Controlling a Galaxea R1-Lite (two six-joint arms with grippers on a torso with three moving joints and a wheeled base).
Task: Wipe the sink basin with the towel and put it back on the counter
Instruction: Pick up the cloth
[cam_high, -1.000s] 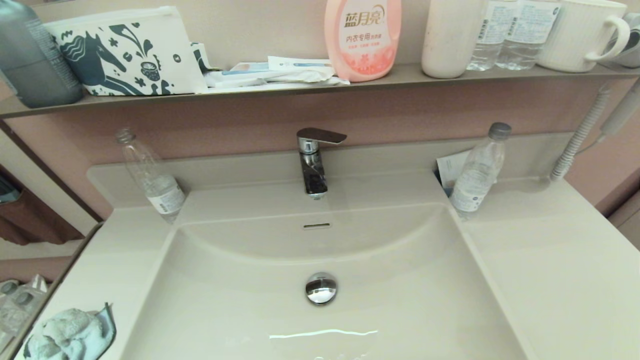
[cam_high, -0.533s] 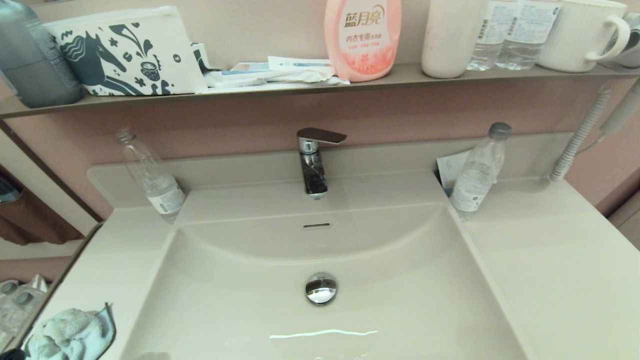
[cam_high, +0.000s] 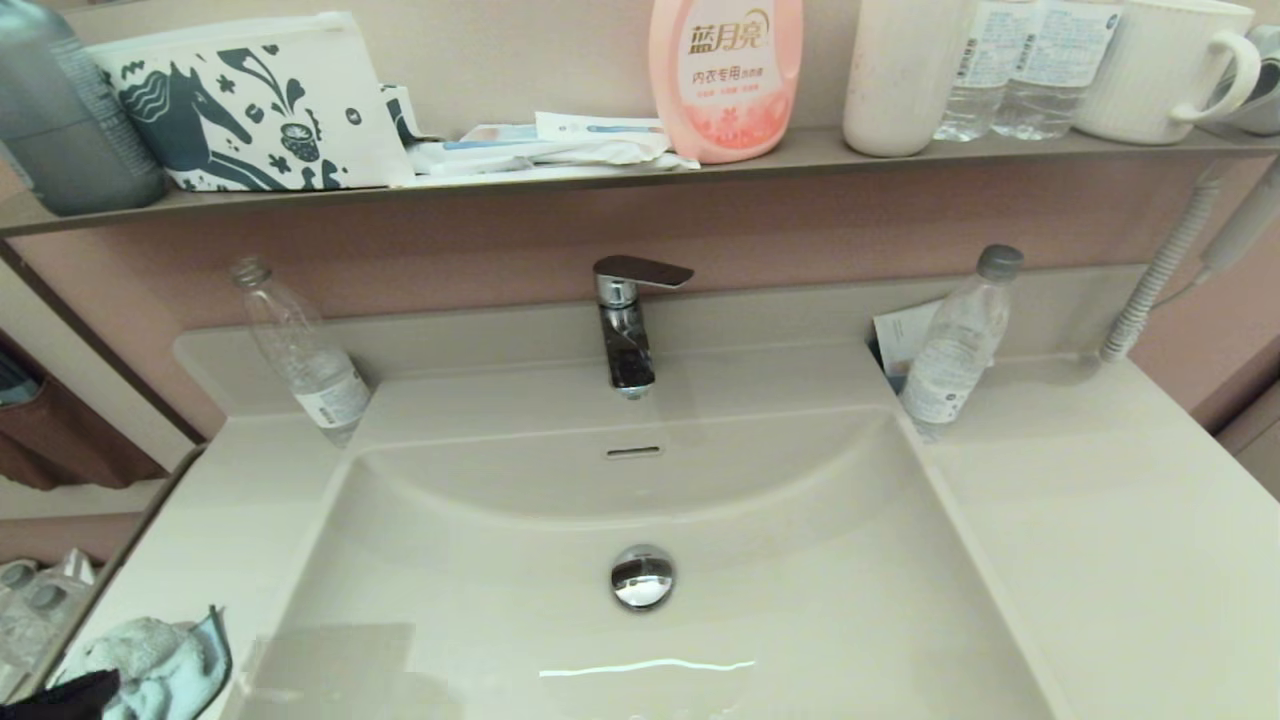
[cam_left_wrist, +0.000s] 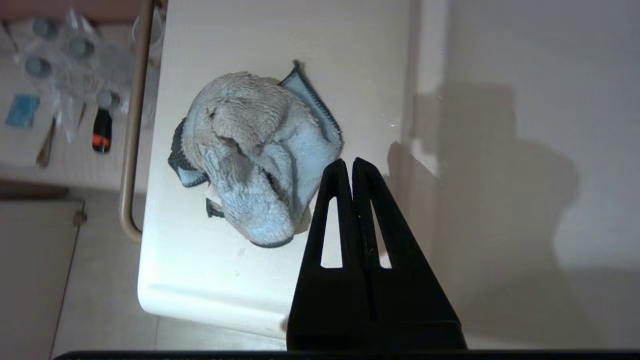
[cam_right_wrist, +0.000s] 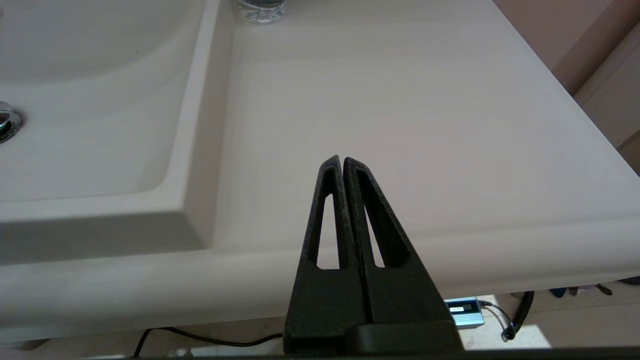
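Terry towel (cam_left_wrist: 255, 155), light blue-grey with a teal edge, is seen crumpled on the worktop (cam_left_wrist: 350, 50) at the robot's left, beside the sink basin (cam_high: 800, 560). Left gripper (cam_left_wrist: 352, 165) is held above the worktop just beside the towel, fingers pressed together, nothing gripped, not touching the cloth. Right gripper (cam_right_wrist: 342, 162) is seen over the worktop's right side, likewise closed and empty.

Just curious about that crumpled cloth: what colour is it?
The towel is light blue-grey with a darker teal edge, clearest in the left wrist view.
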